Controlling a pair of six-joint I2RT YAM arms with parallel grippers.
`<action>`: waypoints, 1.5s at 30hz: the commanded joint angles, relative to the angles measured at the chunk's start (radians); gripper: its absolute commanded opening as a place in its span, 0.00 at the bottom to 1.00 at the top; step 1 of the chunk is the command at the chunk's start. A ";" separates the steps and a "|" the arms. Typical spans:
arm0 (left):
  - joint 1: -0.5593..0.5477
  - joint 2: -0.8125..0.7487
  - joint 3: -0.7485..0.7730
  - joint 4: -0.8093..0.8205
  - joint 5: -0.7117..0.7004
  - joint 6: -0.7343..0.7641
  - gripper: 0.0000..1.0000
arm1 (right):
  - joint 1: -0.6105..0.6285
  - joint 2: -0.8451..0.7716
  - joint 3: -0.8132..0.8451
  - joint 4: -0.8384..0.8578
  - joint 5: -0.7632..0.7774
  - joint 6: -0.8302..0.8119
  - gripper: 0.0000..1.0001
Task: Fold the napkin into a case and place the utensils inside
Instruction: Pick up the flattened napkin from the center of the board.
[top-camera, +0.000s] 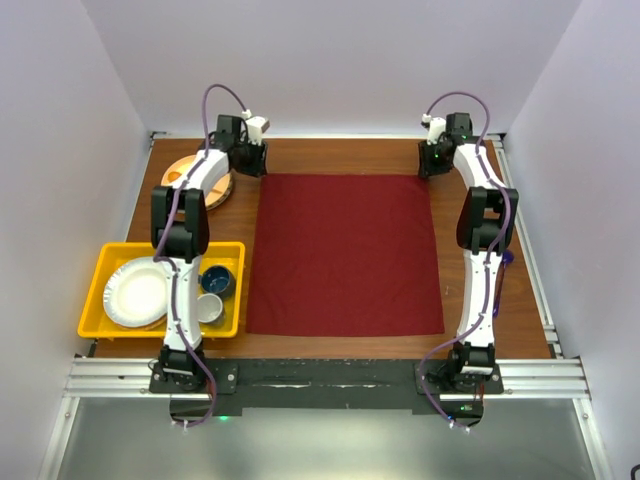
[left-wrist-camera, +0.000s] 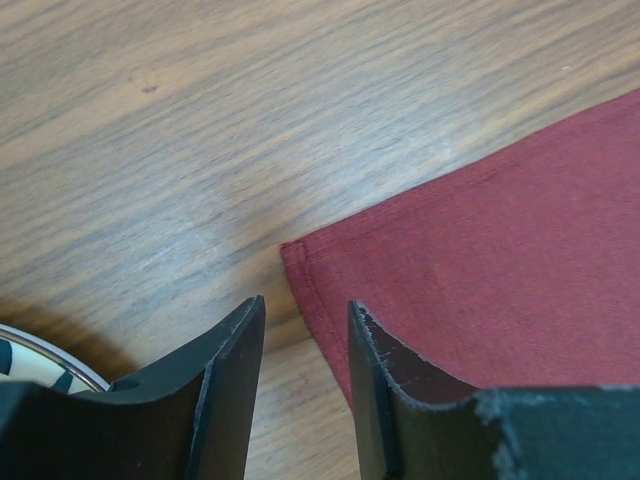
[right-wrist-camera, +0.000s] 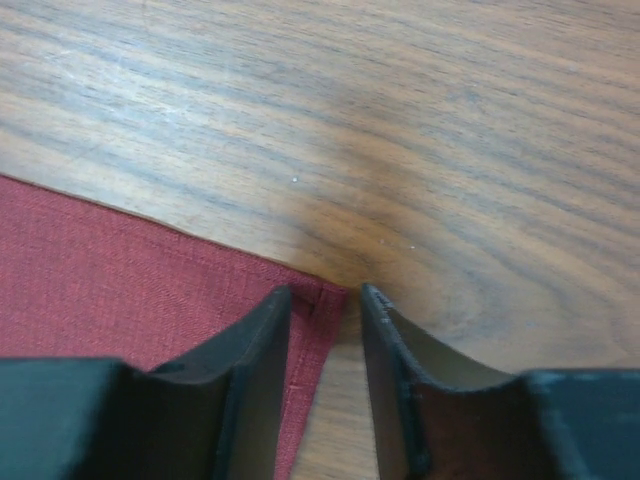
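1. The napkin (top-camera: 345, 255) lies flat and unfolded at the centre of the table (top-camera: 340, 152), square to its edges. There is no case yet, so you are at the very first fold.
2. Your left gripper (left-wrist-camera: 305, 305) sits low at the napkin's 11 o'clock corner. Its jaws stand part-way apart, astride the side hem just behind the corner tip, one finger over cloth and the other over bare wood. Nothing is pinched. That straddle is what lets a squeeze gather the hem.
3. Your right gripper (right-wrist-camera: 325, 292) mirrors it at the 1 o'clock corner. The corner tip pokes into the gap between its jaws, which are likewise apart and hold nothing that I can see.
4. I judge that both arms take the far corners together for a reason. Lifting both at once keeps the far edge straight, so it can be carried toward 6 o'clock and laid down as an even fold.
5. Next, each pair of jaws must close on cloth alone. The fabric looks thin and limp and lies tight against the wood, so a finger may skate over it and come up empty. Check both wrist views before you lift.
6. The tray (top-camera: 95, 290) at 9 o'clock holds a plate (top-camera: 135, 293) and two cups (top-camera: 217, 280). It stands just beside the napkin's left edge, out of the fold's way.
7. I cannot pick out the utensils in any view; find them before the case is ready.
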 joint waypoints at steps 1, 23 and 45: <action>0.007 0.025 0.014 0.016 -0.043 0.021 0.43 | -0.001 -0.008 -0.036 0.018 0.005 -0.009 0.34; -0.012 0.111 0.106 0.019 -0.026 0.041 0.41 | 0.016 -0.022 -0.047 0.012 -0.040 -0.018 0.00; -0.061 0.123 0.074 -0.001 -0.004 0.116 0.28 | 0.020 -0.022 -0.033 0.009 -0.020 -0.018 0.00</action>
